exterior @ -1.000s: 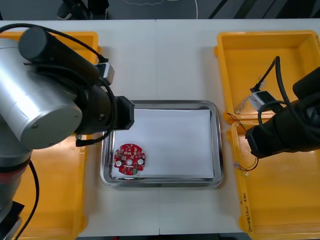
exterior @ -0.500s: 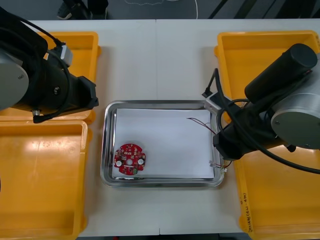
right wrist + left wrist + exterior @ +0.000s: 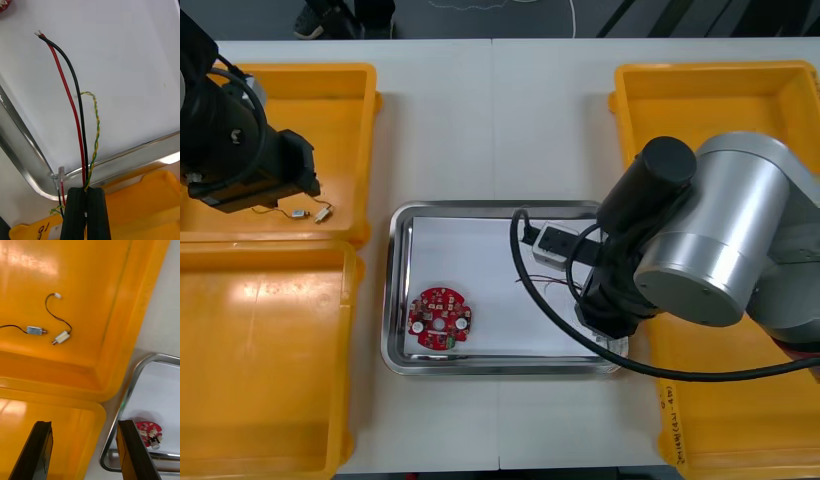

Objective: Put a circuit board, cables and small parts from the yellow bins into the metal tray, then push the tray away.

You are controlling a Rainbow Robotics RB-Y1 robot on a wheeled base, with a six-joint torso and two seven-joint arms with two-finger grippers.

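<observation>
My right gripper [image 3: 87, 195] is shut on a bundle of cables: a red wire [image 3: 65, 86], a black wire [image 3: 73, 75] and a twisted yellow-green pair [image 3: 96, 123]. The wires hang over the white inside of the metal tray [image 3: 22, 142], near its corner. The right arm [image 3: 700, 240] covers the tray's right part. A round red circuit board [image 3: 439, 320] lies in the tray's near left corner. My left gripper [image 3: 84, 450] is open over the far left yellow bin [image 3: 330, 90], a short way from the small metal parts [image 3: 62, 337] on black wires.
Two yellow bins [image 3: 710, 100] stand right of the tray [image 3: 500, 207], the near one [image 3: 740, 420] beside my right gripper. The near left bin [image 3: 260, 370] has a bare floor. People's shoes show beyond the table's far edge.
The right arm has swung from the right bins over the tray, carrying the cables. The left arm has drawn back from the tray to the far left bin.
</observation>
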